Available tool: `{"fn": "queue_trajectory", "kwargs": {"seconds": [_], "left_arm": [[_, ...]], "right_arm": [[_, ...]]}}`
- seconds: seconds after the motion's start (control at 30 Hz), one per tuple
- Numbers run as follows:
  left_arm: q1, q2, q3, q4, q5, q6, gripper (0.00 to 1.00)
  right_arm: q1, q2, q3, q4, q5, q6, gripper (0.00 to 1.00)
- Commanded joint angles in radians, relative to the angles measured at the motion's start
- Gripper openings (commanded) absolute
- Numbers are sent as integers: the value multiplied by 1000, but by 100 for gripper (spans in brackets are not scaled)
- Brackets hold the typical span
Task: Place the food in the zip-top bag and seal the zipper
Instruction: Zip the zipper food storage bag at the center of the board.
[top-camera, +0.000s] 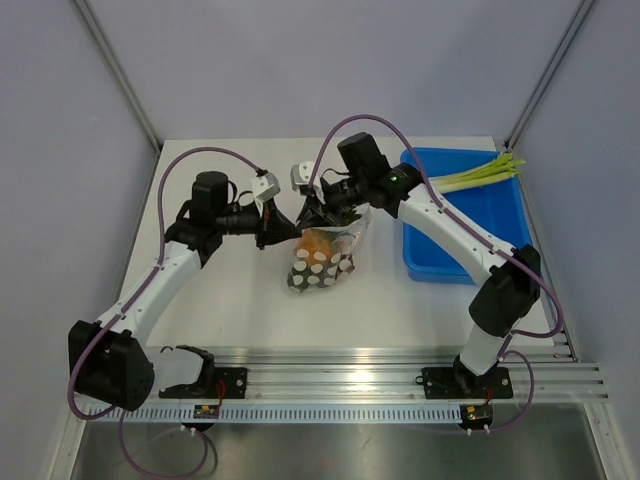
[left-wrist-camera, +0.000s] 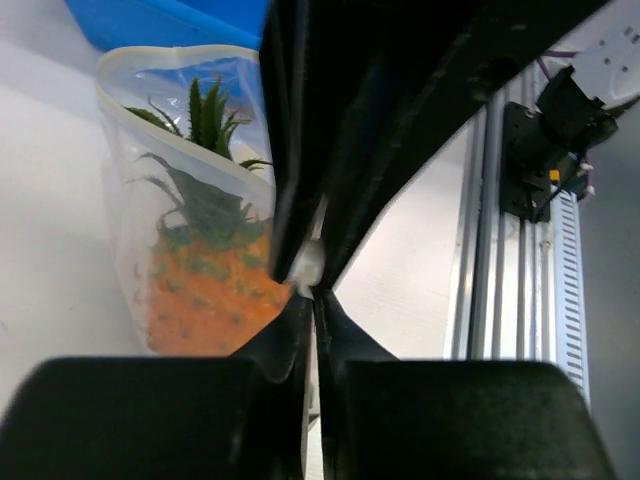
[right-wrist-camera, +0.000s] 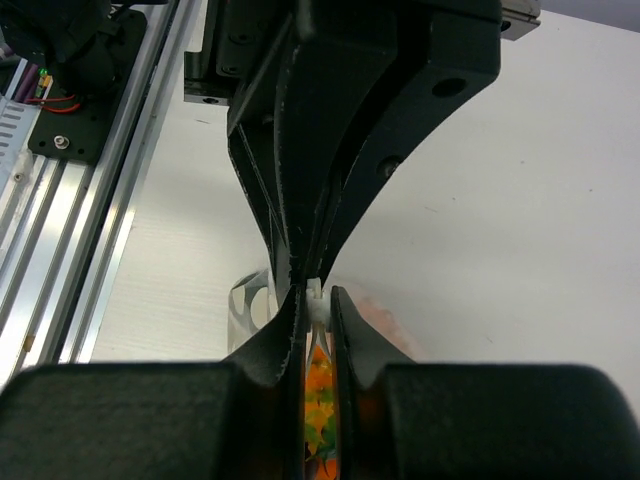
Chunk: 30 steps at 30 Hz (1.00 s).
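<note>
The zip-top bag (top-camera: 322, 252) is held upright over mid-table with the orange pineapple-like fruit (top-camera: 318, 243) and a dark, white-dotted piece (top-camera: 312, 274) inside. My left gripper (top-camera: 283, 230) and right gripper (top-camera: 310, 212) meet tip to tip at the bag's upper edge. In the left wrist view my left gripper (left-wrist-camera: 312, 300) is shut on the pale zipper strip (left-wrist-camera: 306, 266), with the pineapple (left-wrist-camera: 205, 290) behind clear plastic to its left. In the right wrist view my right gripper (right-wrist-camera: 316, 296) is shut on the same white strip (right-wrist-camera: 316, 298), with orange fruit (right-wrist-camera: 318, 400) showing between its fingers.
A blue bin (top-camera: 500, 235) stands at the right of the table with green stalks (top-camera: 480, 175) lying across its far end. It also shows in the left wrist view (left-wrist-camera: 170, 20). An aluminium rail (top-camera: 330, 375) runs along the near edge.
</note>
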Motion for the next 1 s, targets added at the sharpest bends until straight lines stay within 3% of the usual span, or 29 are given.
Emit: {"fn": "queue_trajectory", "kwargs": {"seconds": [0.0,0.53,0.97], "left_arm": [[-4,-12,-3,52,-4,3,0],[-3,-139,-99,183,-219,-34,0],[42,-174,-103,193,-297,-41,0]], "right_arm": [[8,-40,19,13,-29,-4,0],[-54,-86,-35,-36,-19,-21,0],[-139,-153,-147,-41,29,17,0]]}}
